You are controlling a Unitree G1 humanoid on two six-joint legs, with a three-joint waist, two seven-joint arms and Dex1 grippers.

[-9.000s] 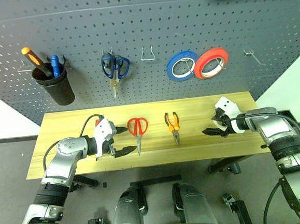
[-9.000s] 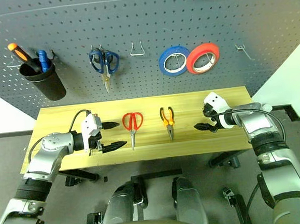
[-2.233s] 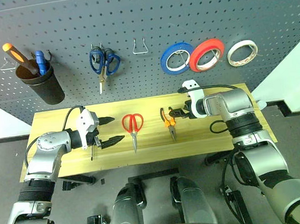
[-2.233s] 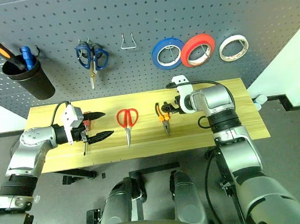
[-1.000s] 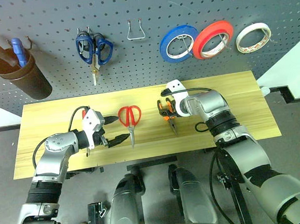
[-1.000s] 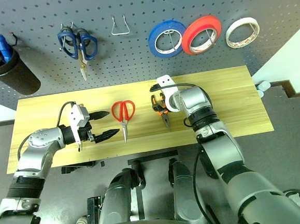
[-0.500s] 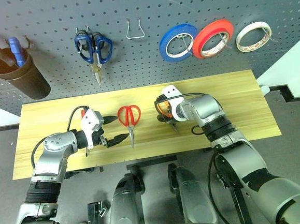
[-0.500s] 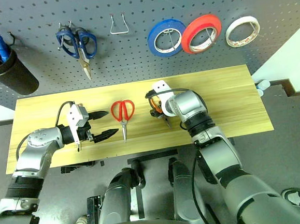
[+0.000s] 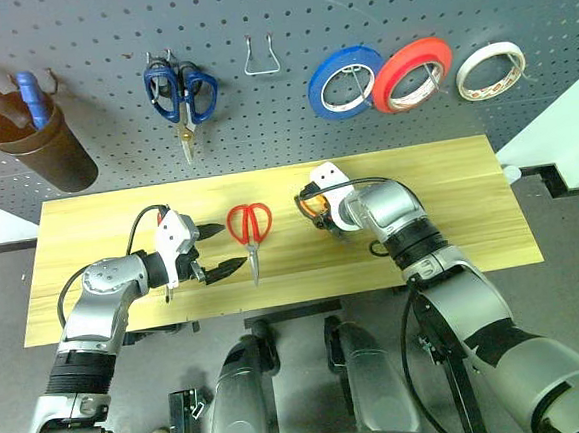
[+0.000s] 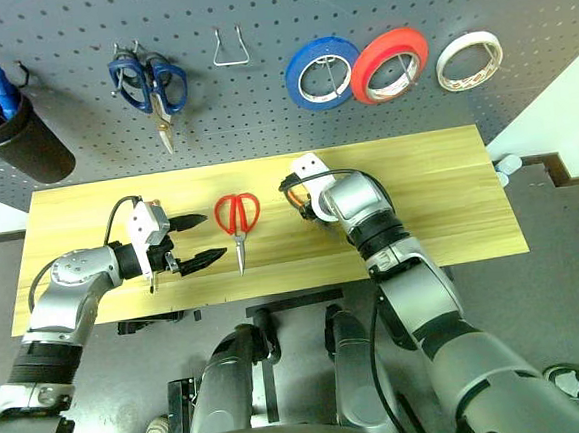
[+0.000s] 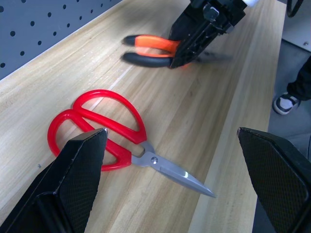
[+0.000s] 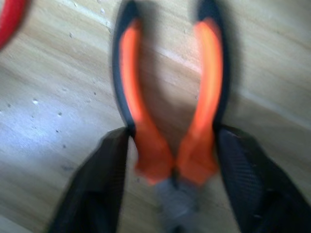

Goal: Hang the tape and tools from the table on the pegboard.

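The orange-and-black pliers (image 12: 170, 111) lie on the light wood table (image 9: 449, 204), just right of centre. My right gripper (image 9: 312, 208) points down at them, and its black fingers (image 12: 97, 189) press both handles near the pivot. Left of them lie the red scissors (image 9: 248, 228), blades toward the front edge. My left gripper (image 9: 230, 247) hovers open beside the scissors' handles. A slim screwdriver shaft (image 9: 167, 289) pokes out from under that gripper. The cream tape (image 9: 490, 69) hangs at the right of the pegboard (image 9: 84, 32).
On the pegboard hang a black cup (image 9: 31, 149) with tools in it, blue scissors (image 9: 181, 90), a bare wire hook (image 9: 261, 58), a blue tape roll (image 9: 344, 82) and a red one (image 9: 410, 67). A person's shoe (image 11: 286, 102) shows past the table's front edge.
My right gripper's fingers have closed in on the pliers' handles and the wrist has rolled a little. The left arm and the scissors have stayed put.
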